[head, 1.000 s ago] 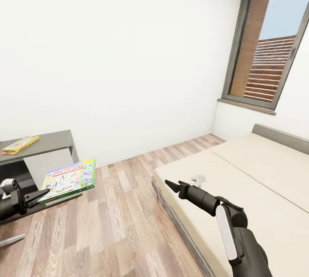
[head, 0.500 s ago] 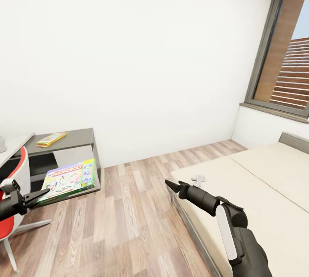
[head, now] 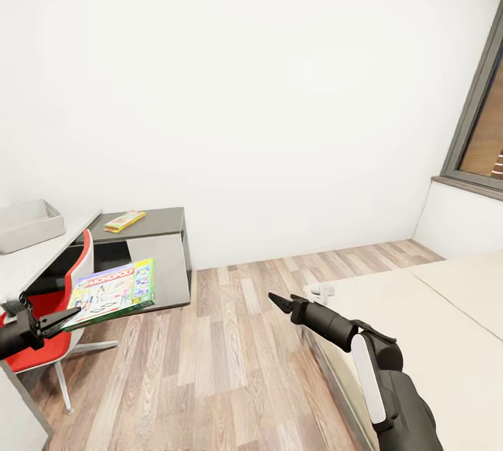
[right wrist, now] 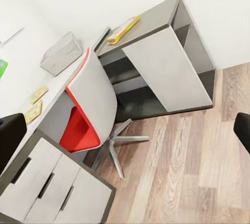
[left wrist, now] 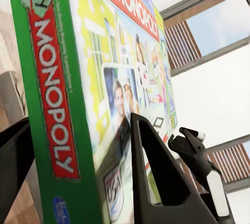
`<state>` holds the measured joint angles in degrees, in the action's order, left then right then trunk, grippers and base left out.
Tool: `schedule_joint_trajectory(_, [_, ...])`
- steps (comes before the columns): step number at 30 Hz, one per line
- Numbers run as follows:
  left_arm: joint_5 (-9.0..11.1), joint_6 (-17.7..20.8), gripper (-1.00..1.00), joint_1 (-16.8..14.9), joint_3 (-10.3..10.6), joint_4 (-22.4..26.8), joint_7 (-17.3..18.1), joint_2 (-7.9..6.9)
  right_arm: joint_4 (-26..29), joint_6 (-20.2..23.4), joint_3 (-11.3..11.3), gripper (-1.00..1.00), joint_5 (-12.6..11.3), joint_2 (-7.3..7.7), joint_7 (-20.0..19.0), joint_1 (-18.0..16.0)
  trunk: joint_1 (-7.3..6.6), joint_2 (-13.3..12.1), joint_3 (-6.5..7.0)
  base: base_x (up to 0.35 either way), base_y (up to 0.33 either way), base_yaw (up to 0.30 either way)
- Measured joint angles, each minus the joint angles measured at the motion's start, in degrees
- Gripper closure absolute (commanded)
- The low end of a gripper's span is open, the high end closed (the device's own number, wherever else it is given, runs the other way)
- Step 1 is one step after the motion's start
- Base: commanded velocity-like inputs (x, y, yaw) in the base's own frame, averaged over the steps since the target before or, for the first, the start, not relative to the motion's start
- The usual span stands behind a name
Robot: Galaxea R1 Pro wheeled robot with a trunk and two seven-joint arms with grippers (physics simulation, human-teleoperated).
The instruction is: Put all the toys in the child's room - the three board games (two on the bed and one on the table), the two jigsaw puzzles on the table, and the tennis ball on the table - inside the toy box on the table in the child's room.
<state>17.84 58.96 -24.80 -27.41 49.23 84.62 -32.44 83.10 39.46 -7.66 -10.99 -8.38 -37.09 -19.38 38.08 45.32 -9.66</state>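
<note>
My left gripper (head: 61,317) is shut on the edge of a white-green Monopoly board game (head: 112,293), held roughly flat above the floor. In the left wrist view the box (left wrist: 78,62) sits between the two fingers of the gripper (left wrist: 78,125). Open and holding nothing, my right gripper (head: 279,299) hangs over the floor by the bed (head: 433,325). On the table (head: 24,262) stands the light grey toy box (head: 28,224) (right wrist: 60,53). A yellow-red board game (head: 124,220) (right wrist: 124,29) lies on the dark lower wing. Two jigsaw puzzles (right wrist: 34,103) lie on the tabletop.
A red and white swivel chair (head: 59,297) (right wrist: 91,114) stands in front of the table, between me and the toy box. White drawers (right wrist: 47,187) are under the table. A small white object (head: 321,290) lies on the bed corner. Wood floor (head: 223,353) lies open between bed and table.
The whole view has swung left: the window and bed slid right, and the table, toy box and chair came into view. Both arms keep their pose; the left still holds the game.
</note>
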Motion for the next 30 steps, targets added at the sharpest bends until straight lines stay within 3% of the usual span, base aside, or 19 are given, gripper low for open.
schedule_joint_trajectory(13, [-0.27, 0.14, 1.00, 0.00, 0.06, 0.00, -0.15, 0.00, -0.05, -0.10, 0.01, -1.00, 0.06, 0.00, -0.01, 0.01, -2.86, -5.22, 2.79, 0.000, 0.000, 0.283])
schedule_joint_trajectory(25, [-0.14, -0.16, 1.00, 0.00, 0.10, 0.00, -0.18, 0.08, 0.00, -0.26, 0.08, -1.00, 0.10, 0.00, 0.00, 0.00, -2.87, -5.24, 3.29, 0.006, 0.000, 0.271])
schedule_joint_trajectory(30, [-0.17, -0.24, 1.00, 0.00, 0.08, 0.00, -0.26, 0.10, 0.00, -2.47, 0.54, -1.00, 0.07, 0.00, -0.02, 0.01, -2.89, -5.23, 3.55, 0.190, 0.000, 0.230])
